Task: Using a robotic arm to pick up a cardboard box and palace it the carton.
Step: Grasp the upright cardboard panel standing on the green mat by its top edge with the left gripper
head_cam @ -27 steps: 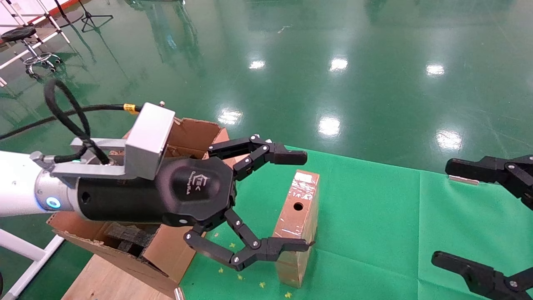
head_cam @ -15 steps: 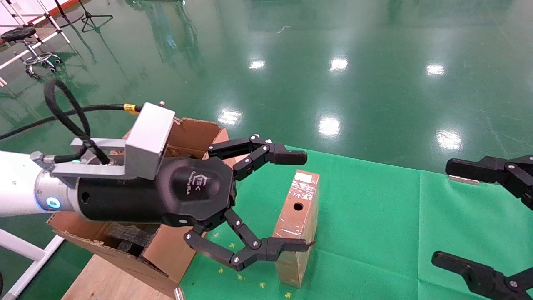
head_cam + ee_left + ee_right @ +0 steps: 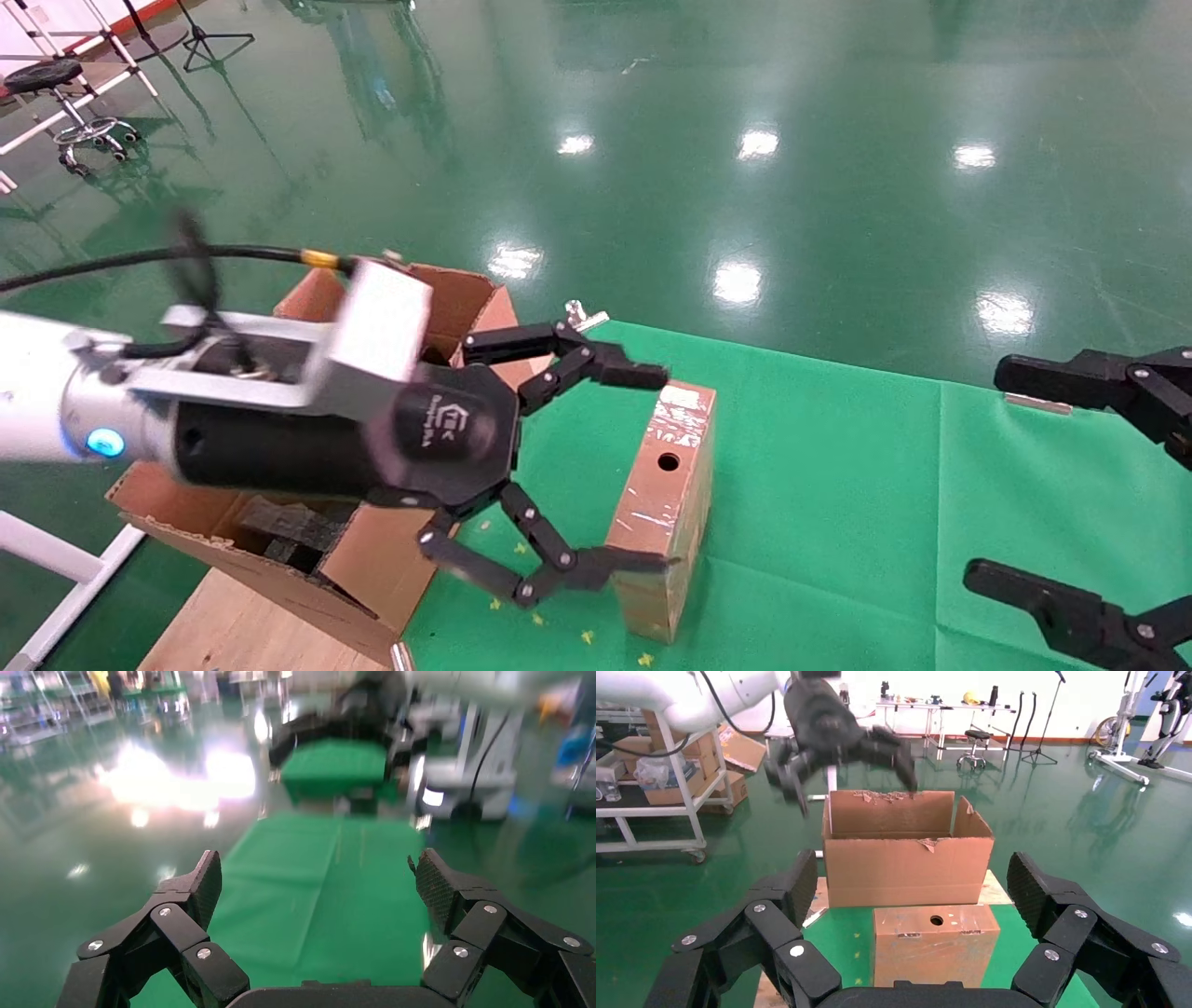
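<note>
Head view, near to far. Right gripper (image 3: 1085, 485) parked at the right edge of the frame, fingers spread, holding nothing. Left gripper (image 3: 647, 469) at lower centre, fingers spread wide above the cardboard box (image 3: 663, 508), not closed on it. Box stands on the green cloth (image 3: 838, 522), round hole facing up. Carton (image 3: 372, 568) at lower left, flaps open, dark foam inside. Glossy green floor (image 3: 745, 140) beyond.

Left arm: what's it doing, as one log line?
left gripper: open, raised clear of cardboard box | box: standing on green cloth, ungrasped | right gripper: open, idle
</note>
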Tool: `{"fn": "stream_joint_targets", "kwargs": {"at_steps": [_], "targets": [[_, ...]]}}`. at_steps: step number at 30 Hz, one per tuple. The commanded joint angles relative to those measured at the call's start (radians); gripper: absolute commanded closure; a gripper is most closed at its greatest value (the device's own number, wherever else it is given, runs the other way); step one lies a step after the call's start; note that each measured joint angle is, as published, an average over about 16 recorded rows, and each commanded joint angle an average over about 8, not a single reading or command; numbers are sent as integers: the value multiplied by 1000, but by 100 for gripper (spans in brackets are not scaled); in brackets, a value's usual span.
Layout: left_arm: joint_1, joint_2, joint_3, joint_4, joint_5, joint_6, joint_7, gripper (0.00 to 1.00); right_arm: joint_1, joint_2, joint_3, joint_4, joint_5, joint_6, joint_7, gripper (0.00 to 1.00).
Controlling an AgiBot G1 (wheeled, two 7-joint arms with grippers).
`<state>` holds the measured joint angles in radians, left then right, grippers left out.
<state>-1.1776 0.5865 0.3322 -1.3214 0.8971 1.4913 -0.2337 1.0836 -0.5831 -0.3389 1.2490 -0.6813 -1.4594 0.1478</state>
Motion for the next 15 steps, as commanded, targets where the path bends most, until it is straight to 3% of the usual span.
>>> {"fn": "stream_joint_targets", "kwargs": {"at_steps": [1, 6, 15], "targets": [[-39, -13, 20, -19, 67, 0, -15, 0, 0, 0, 0, 0, 0, 0, 0, 100], [-127, 19, 61, -20, 147, 7, -76, 0, 0, 0, 0, 0, 0, 0, 0, 100], [-162, 15, 92, -13, 211, 25, -106, 0, 0, 0, 0, 0, 0, 0, 0, 100]]}}
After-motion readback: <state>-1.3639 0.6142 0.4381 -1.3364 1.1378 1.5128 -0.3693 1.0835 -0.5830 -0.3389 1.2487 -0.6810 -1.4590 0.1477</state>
